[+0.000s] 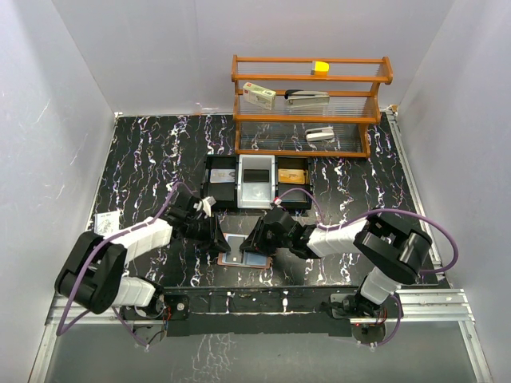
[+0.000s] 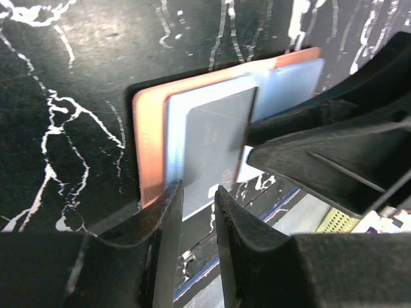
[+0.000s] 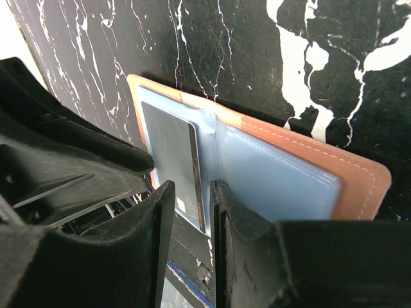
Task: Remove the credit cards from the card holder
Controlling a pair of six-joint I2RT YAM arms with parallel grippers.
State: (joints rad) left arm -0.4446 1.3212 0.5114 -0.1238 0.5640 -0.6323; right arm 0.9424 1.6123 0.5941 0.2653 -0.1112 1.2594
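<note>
The salmon-brown card holder [image 1: 234, 254] lies open and flat near the table's front edge, pale blue inside. It also shows in the left wrist view [image 2: 151, 128] and the right wrist view [image 3: 359, 186]. A dark grey card [image 2: 215, 144] sits in its left pocket. My left gripper [image 1: 217, 237] is at the holder's left side, jaws a narrow gap apart over the card's end [image 2: 198, 189]. My right gripper [image 1: 259, 239] is low over the fold, jaws a narrow gap apart above the card's corner [image 3: 192, 186]. Neither clamps anything.
A black tray [image 1: 219, 187], a white tray [image 1: 257, 187] and another black tray [image 1: 294, 187] stand behind the grippers. A wooden shelf [image 1: 311, 104] with small items is at the back. A small packet [image 1: 105, 222] lies at the left. The table's front edge runs just in front of the holder.
</note>
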